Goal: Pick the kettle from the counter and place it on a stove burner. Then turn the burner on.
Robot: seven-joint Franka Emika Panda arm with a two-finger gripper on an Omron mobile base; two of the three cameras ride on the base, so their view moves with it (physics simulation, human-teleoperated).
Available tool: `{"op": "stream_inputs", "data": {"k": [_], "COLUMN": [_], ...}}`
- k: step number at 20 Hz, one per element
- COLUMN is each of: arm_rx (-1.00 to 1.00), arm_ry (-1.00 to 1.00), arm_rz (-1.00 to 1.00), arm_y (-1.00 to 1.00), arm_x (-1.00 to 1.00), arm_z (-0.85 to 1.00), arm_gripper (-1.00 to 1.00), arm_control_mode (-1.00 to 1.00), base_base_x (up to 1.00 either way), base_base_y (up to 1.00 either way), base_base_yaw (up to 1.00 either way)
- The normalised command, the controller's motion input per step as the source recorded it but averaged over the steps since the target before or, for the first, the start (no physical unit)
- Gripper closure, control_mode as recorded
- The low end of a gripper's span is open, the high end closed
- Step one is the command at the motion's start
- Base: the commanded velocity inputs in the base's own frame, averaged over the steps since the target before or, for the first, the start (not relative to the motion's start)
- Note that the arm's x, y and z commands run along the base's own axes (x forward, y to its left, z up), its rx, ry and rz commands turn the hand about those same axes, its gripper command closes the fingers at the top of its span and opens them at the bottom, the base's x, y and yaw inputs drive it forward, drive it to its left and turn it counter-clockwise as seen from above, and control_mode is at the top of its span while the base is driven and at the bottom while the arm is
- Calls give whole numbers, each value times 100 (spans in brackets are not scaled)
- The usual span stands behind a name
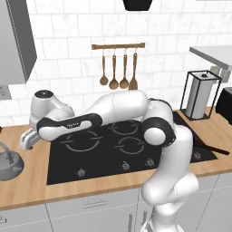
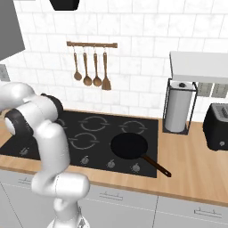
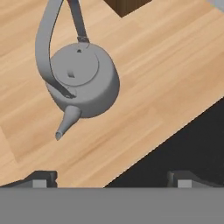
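the kettle (image 3: 83, 81) sits upright on the wooden counter (image 3: 144, 65), ahead of the jaws in the hand view, its thin handle arched high above the lid and its short spout pointing back toward the left fingertip (image 3: 41, 178). the jaws (image 3: 111, 180) stand at their widest and grip nothing, well apart from the kettle, with one tip over bare wood and the other over the dark edge of the cooktop (image 3: 192, 148). nothing lies between the jaws and the kettle. whether the kettle holds anything cannot be told, since its lid is on. beyond the kettle, at the far edge of the hand view, is the corner of a dark brown block (image 3: 127, 5), probably some wooden item on the counter, though too little of it is in frame to name.

from the left base camera the arm reaches across the cooktop toward the counter's left end, where the kettle (image 1: 9, 163) is partly cut off by the frame. the largest burner ring (image 1: 84, 141) is bare, away from the jaws on the cooktop side. a black frying pan (image 2: 129, 146), empty, rests on the cooktop's far side with its handle out over the counter. further along stand a paper towel roll (image 2: 179, 109) in a wire holder and a black toaster (image 2: 217, 127). wooden utensils (image 2: 92, 71) hang from a rail on the tiled wall.
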Motion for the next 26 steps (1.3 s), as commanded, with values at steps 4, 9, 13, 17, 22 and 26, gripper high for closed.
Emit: {"op": "stream_inputs", "data": {"k": [4,9,13,17,22,26], "arm_rx": [1,0,0,0,0,0], "arm_ry": [-3,-1,0,0,0,0], "arm_rz": [0,0,0,0,0,0], "arm_y": [52,48,39,33,17,15], "arm_x": [0,0,1,17,18,0], "arm_z": [-3,0,0,-2,-13,-13], "arm_gripper": [-100,-100,-100,-100,-100,-100], "arm_control_mode": [-100,-100,-100,-100,-100,-100], "base_base_x": [0,0,0,0,0,0], "base_base_y": [0,0,0,0,0,0], "base_base_yaw": [0,0,0,0,0,0]}}
